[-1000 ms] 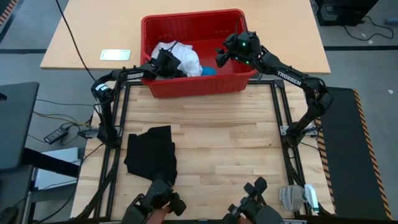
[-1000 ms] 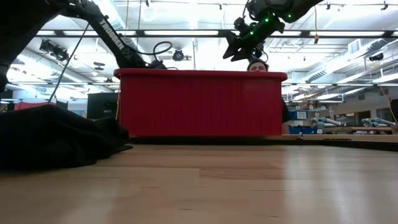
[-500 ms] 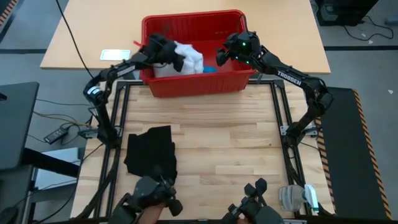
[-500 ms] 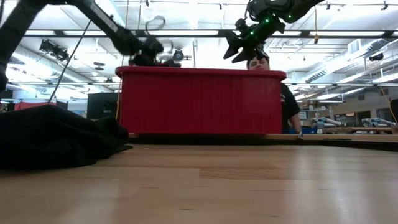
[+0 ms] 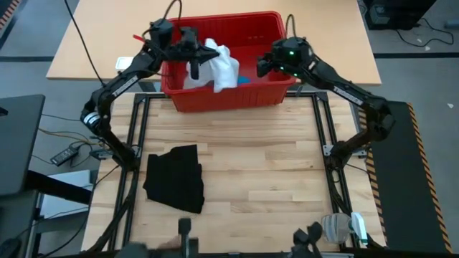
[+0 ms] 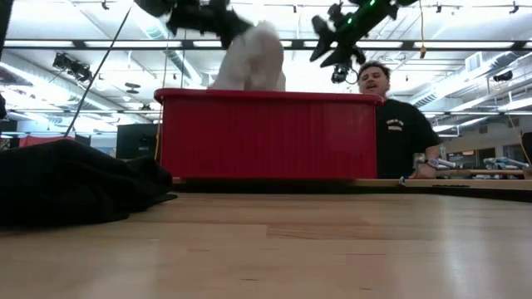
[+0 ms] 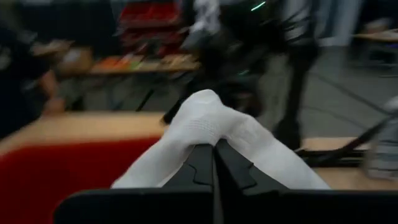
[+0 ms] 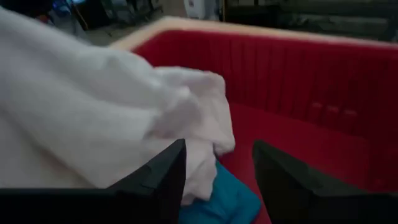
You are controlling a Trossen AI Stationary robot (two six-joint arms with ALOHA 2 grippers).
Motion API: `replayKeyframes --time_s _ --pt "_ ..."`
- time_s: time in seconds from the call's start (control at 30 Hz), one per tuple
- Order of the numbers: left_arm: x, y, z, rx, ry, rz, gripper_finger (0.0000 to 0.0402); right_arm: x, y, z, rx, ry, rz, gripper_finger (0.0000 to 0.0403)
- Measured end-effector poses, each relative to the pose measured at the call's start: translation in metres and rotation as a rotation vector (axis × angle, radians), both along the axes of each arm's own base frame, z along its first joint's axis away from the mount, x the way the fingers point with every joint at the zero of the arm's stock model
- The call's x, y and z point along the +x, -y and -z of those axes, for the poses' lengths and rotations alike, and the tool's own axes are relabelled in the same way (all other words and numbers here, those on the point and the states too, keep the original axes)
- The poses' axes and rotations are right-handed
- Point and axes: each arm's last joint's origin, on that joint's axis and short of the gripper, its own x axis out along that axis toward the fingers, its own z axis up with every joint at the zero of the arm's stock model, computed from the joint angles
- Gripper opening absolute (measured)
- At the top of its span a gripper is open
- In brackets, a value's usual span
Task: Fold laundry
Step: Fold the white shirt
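Note:
The white T-shirt (image 5: pixel 219 64) hangs bunched above the red basket (image 5: pixel 229 100), and my left gripper (image 5: pixel 195 54) is shut on it at the basket's left part. Under the shirt, on the basket floor, lies the small blue piece (image 8: pixel 217 196). My right gripper (image 8: pixel 217 168) stands open over the basket's right part, just beside the shirt's hanging side and above the blue piece. The black garment (image 5: pixel 176 175) lies crumpled flat on the table near its left front. My left gripper pinches a bunched fold of the white T-shirt (image 7: pixel 211 118) between its two shut fingers, the cloth draping down on either side of the fingertips. The fingers lie about level, coming from the table's left. The shirt (image 6: pixel 253 58) hangs slack below them, its lower part inside the basket.
The basket (image 6: pixel 266 137) stands at the table's far edge. A person (image 6: pixel 391 108) stands behind it, beyond the table. A small white device (image 5: pixel 344 226) sits at the near right corner. Bare wood lies between the basket and the black garment (image 6: pixel 66 187).
My left gripper has shut on the white T-shirt inside the basket and risen well above the rim, tipping from downward to level. The shirt's top has been drawn up out of the basket while its lower part stays inside. My right gripper has shifted a little.

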Motion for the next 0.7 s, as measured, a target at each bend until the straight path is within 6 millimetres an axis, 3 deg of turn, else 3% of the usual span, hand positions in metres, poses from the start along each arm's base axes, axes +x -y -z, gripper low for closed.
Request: replayKeyframes --time_s 0.27,0.43,0.7 --pt "-0.009 0.057 -0.045 0.151 0.138 0.238 0.0 -0.019 -0.026 -0.028 -0.002 0.109 -0.132 0.0189" --pt "-0.009 0.084 -0.058 0.16 0.177 0.345 0.0 -0.019 -0.034 -0.024 0.078 0.09 -0.266 0.0189" --pt "0.0 0.124 -0.083 0.145 0.353 0.502 0.0 -0.011 -0.053 -0.02 0.106 0.034 -0.335 0.0184"
